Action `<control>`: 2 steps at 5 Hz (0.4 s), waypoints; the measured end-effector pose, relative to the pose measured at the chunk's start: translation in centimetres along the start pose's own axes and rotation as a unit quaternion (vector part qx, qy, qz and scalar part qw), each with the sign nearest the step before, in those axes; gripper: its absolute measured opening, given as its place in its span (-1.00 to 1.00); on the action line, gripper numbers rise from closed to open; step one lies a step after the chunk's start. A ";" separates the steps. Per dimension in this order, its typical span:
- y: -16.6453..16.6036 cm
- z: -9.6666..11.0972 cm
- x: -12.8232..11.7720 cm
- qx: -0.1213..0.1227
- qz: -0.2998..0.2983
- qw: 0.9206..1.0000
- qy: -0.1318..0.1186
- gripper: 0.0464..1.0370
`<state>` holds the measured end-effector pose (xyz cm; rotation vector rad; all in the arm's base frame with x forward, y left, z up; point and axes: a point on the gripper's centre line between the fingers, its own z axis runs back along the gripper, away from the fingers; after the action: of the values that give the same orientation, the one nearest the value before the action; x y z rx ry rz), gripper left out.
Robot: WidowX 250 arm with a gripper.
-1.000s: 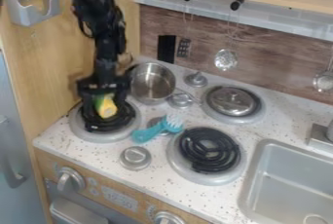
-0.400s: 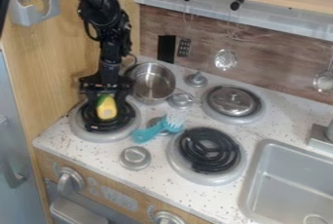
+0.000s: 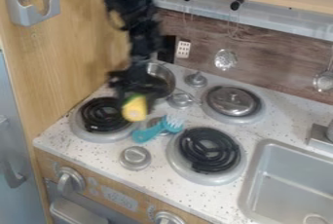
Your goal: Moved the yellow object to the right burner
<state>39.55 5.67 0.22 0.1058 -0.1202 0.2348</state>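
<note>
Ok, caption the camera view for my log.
Gripper holding the yellow object near the left burner, teal brush close by.

One brush, one sink (one pot)

1. A pale wooden side panel rises along the worktop's left edge, a grey bracket fixed high on it.
2. Along the back edge of the white, speckled worktop stands a brown wood-grain backsplash, topped by pale tiles.
3. Above the tiles runs a light wooden shelf.
4. Below the worktop's front edge is a wooden front with grey knobs.
5. A grey-blue door stands left of the side panel.
6. The light looks soft.
</note>
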 end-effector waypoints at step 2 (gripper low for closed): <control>-7.8 1.1 -2.6 -0.048 -0.142 0.988 0.018 0.32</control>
<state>38.76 -2.64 0.25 0.0212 -0.0781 -0.0544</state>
